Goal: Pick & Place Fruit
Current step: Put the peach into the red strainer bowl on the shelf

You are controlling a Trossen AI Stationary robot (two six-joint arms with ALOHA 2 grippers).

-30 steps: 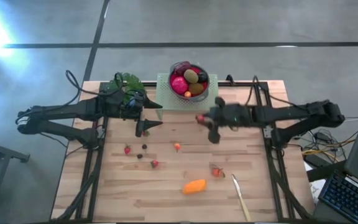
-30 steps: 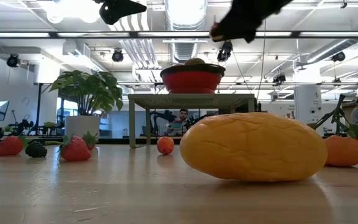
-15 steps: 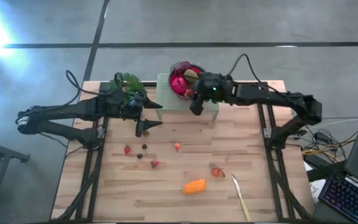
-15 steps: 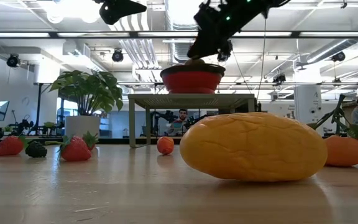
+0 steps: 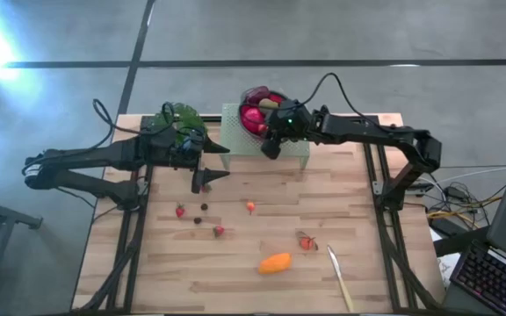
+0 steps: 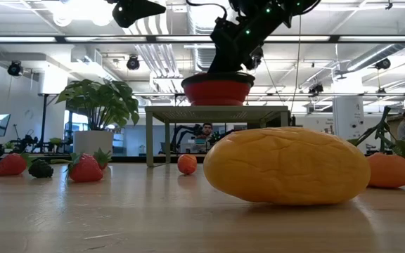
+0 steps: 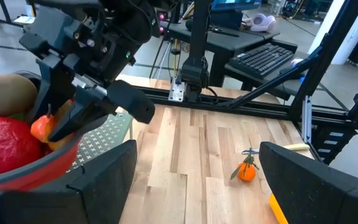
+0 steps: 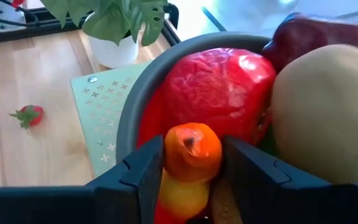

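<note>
A red bowl (image 5: 255,95) of fruit stands on a pale green perforated stand (image 5: 234,133) at the table's far edge. My right gripper (image 5: 267,133) reaches over the bowl's near rim (image 8: 129,118), shut on a small orange-red fruit (image 8: 191,146). My left gripper (image 5: 207,168) hovers open to the left of the stand, holding nothing. On the table lie an orange oval (image 5: 275,262), strawberries (image 5: 180,211), dark berries (image 5: 205,207), a tiny orange berry (image 5: 250,207) and a stemmed orange piece (image 5: 307,242). My right gripper pinches the small orange-red fruit (image 8: 194,134) between its two fingers (image 8: 145,168), one on each side. The fingers slant down into the bowl from the table's right and near side. The fruit sits just above a yellowish piece (image 8: 179,196); whether they touch, I cannot tell.
A leafy potted plant (image 5: 181,118) stands left of the stand, close behind my left gripper. A slim pale utensil (image 5: 341,279) lies near the table's near right corner. In the bowl are a big red fruit (image 8: 219,90), a tan one (image 8: 328,118) and a maroon one (image 8: 309,34).
My right gripper has travelled from above the table's middle toward the far edge and leftward, carrying the small fruit, and has come over the bowl's near rim. The arm has stretched out. My left arm has kept still.
</note>
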